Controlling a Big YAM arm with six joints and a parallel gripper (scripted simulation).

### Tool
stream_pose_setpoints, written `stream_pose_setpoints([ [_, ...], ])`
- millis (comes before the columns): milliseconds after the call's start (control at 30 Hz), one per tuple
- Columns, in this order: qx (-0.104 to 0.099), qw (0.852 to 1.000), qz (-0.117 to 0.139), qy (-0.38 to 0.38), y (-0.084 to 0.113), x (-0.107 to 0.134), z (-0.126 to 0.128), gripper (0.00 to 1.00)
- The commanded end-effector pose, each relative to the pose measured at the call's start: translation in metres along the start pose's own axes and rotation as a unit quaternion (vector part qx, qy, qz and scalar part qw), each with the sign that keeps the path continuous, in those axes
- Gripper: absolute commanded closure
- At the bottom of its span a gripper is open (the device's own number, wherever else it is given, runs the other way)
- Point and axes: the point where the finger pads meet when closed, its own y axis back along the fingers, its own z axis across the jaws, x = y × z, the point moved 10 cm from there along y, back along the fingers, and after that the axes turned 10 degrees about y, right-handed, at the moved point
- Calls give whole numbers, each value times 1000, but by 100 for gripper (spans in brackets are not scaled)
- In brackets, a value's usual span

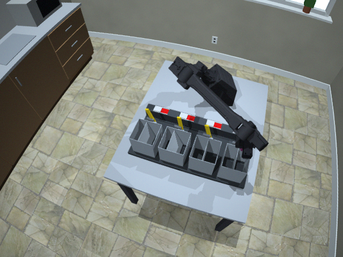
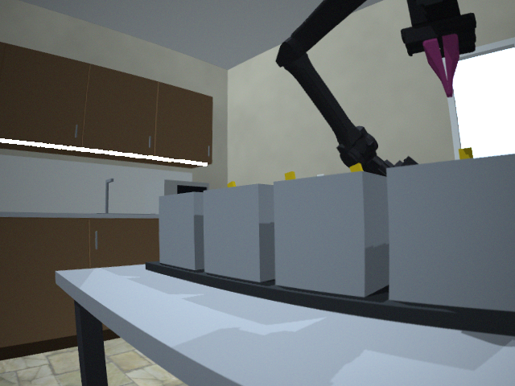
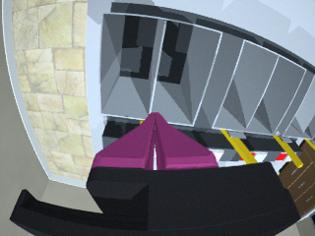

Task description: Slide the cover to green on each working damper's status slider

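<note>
Four dampers (image 1: 203,155) (image 2: 318,236) (image 3: 162,74); three red windows visible (image 1: 190,118); one claw (image 1: 241,149) (image 2: 449,96) (image 3: 155,119), clenched on nothing.

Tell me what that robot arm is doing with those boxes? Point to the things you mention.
The robot arm holds its jaws (image 2: 449,96) shut with nothing in them, above the damper at one end (image 1: 232,176) (image 2: 451,232) (image 3: 148,115). It seems to be testing which of the four dampers work. The three sliders that the top view shows, in front of the other dampers, all show red. The arm hides the fourth.
</note>
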Motion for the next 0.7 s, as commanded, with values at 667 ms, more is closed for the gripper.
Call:
stream_pose_setpoints([
  [667, 1, 945, -9, 327, 8, -1, 4, 100],
])
